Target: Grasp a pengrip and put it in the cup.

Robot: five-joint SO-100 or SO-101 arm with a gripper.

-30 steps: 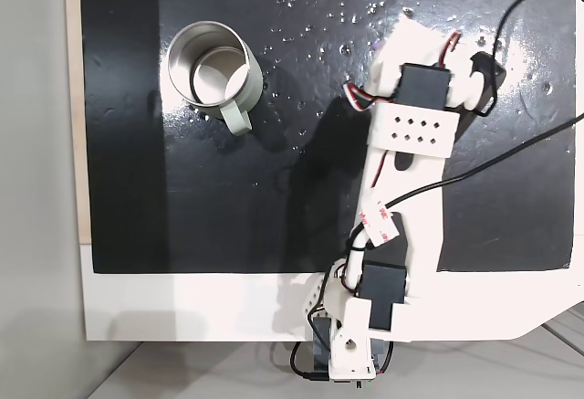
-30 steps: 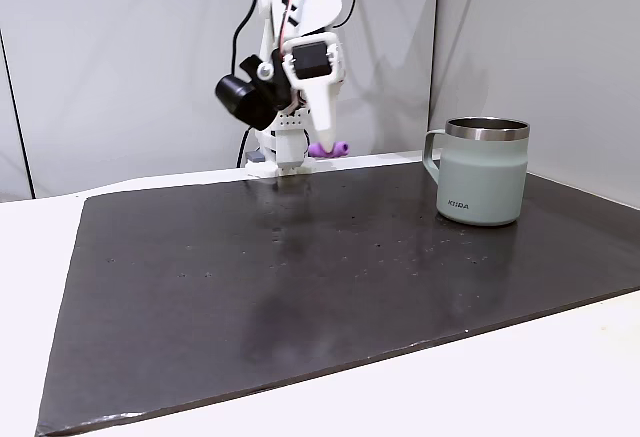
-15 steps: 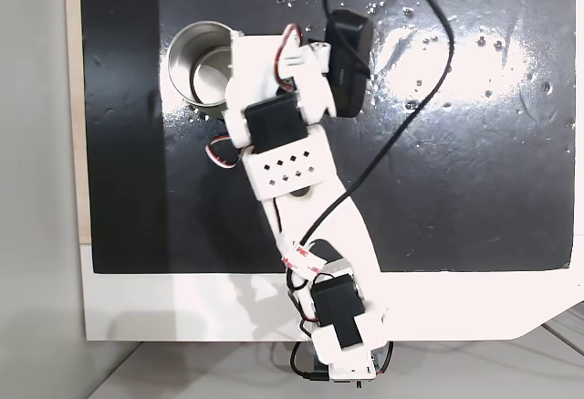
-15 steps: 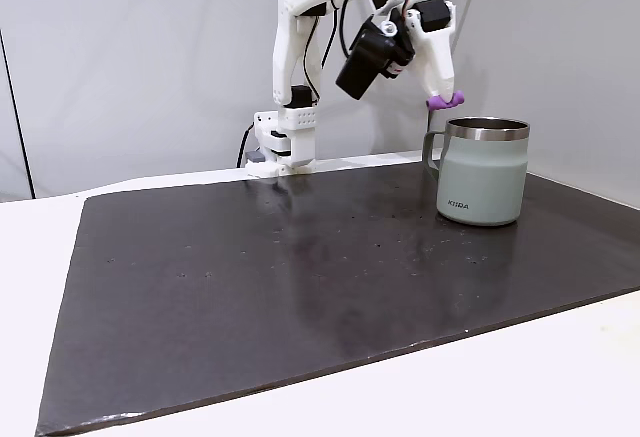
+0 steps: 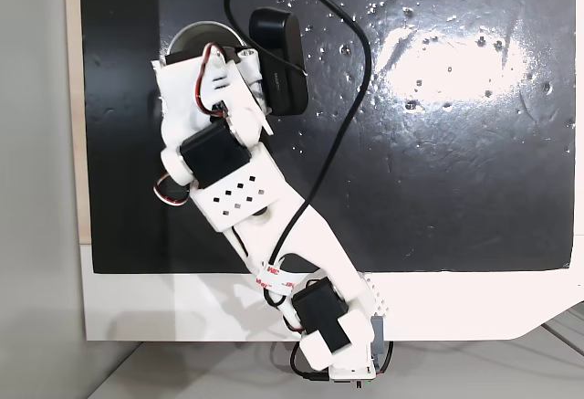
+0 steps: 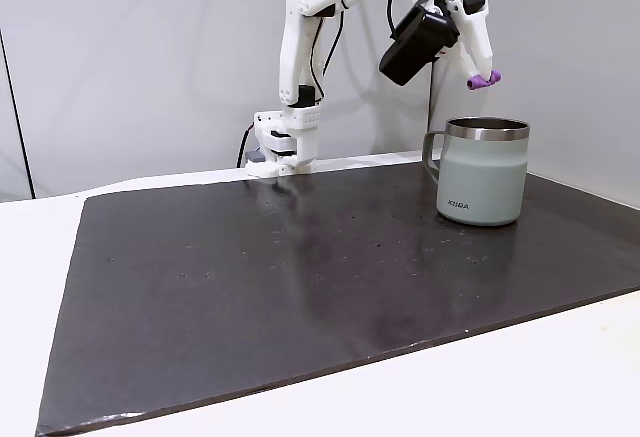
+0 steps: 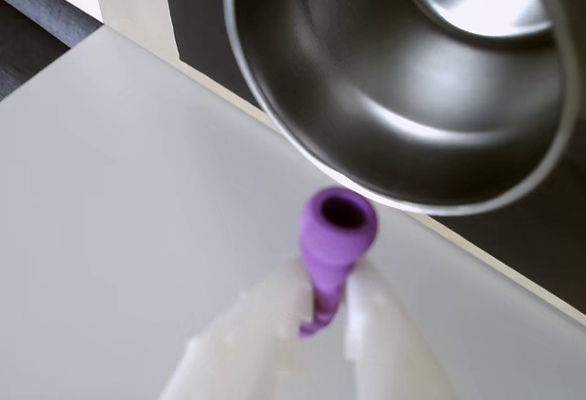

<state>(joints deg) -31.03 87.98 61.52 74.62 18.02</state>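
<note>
The white gripper (image 6: 480,75) is clamped on the purple pengrip (image 6: 484,81), holding it in the air just above the cup (image 6: 483,172), which stands at the right of the dark bench (image 6: 250,277).

A bare robotics test bench: black mat (image 6: 300,287) (scuffed) on a white table (image 6: 520,387), blank walls (image 6: 130,57).

Bright, even indoor light. In a fixed view from above, a broad white glare patch washes the glossy black mat (image 5: 438,61) upper right. In the side fixed view the mat (image 6: 300,287) mirrors soft reflections. The wrist view is blurred, its pincer (image 7: 325,295) out of focus.
</note>
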